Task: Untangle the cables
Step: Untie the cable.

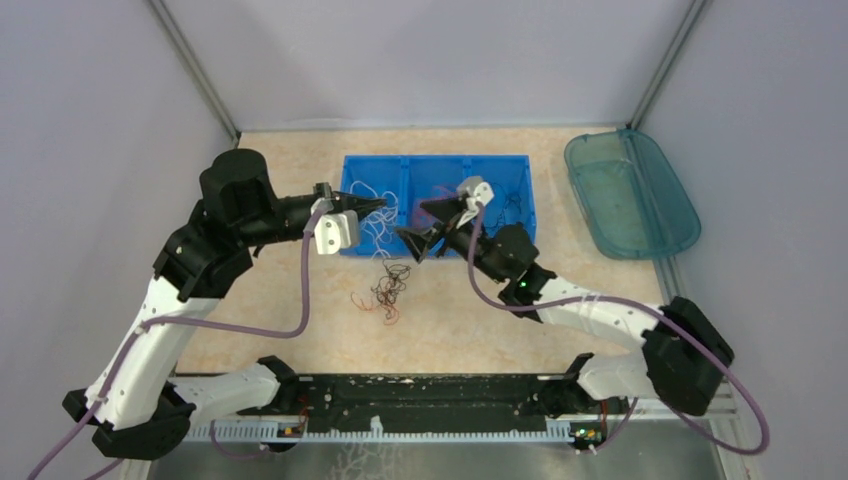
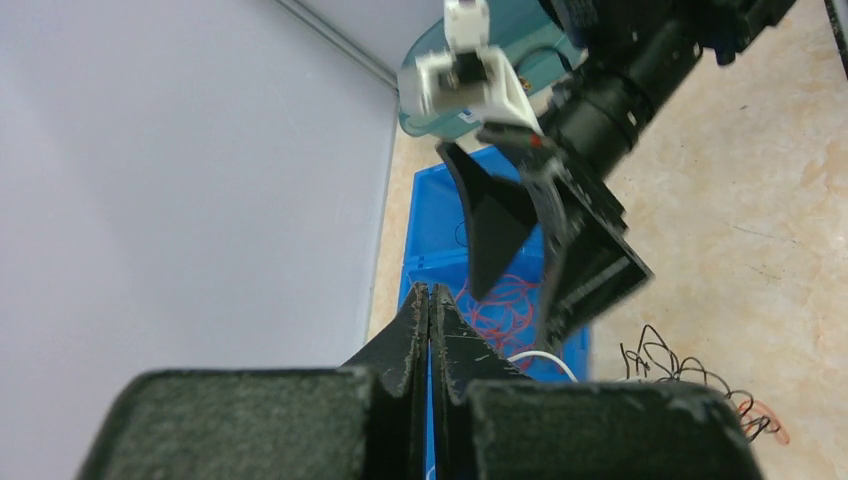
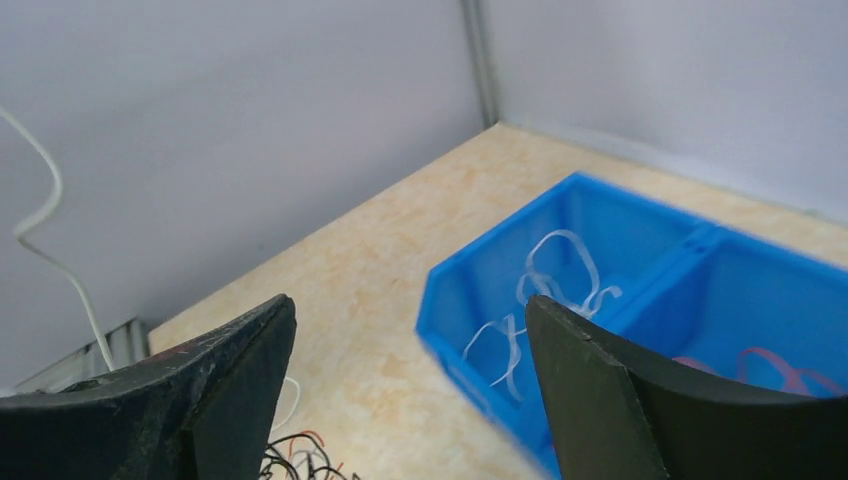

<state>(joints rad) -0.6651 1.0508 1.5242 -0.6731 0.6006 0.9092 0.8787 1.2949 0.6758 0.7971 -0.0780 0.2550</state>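
Note:
The cables are thin curly wires. A black and red-orange tangle (image 1: pixel 387 290) lies on the table in front of the blue bin (image 1: pixel 435 160); it also shows in the left wrist view (image 2: pixel 690 385) and the right wrist view (image 3: pixel 290 462). My left gripper (image 1: pixel 380 205) (image 2: pixel 429 292) is shut over the bin's left compartment, and a white cable (image 1: pixel 383 238) (image 3: pixel 92 325) dangles from it toward the tangle. My right gripper (image 1: pixel 425 228) (image 3: pixel 408 305) hangs open and empty above the bin's front edge, just right of the left gripper.
The bin's left compartment holds white wires (image 3: pixel 545 275), the middle one red wires (image 2: pixel 505 305), the right one black wires (image 1: pixel 512 205). A teal tray (image 1: pixel 630 195) lies at the right. Grey walls close in the left, back and right.

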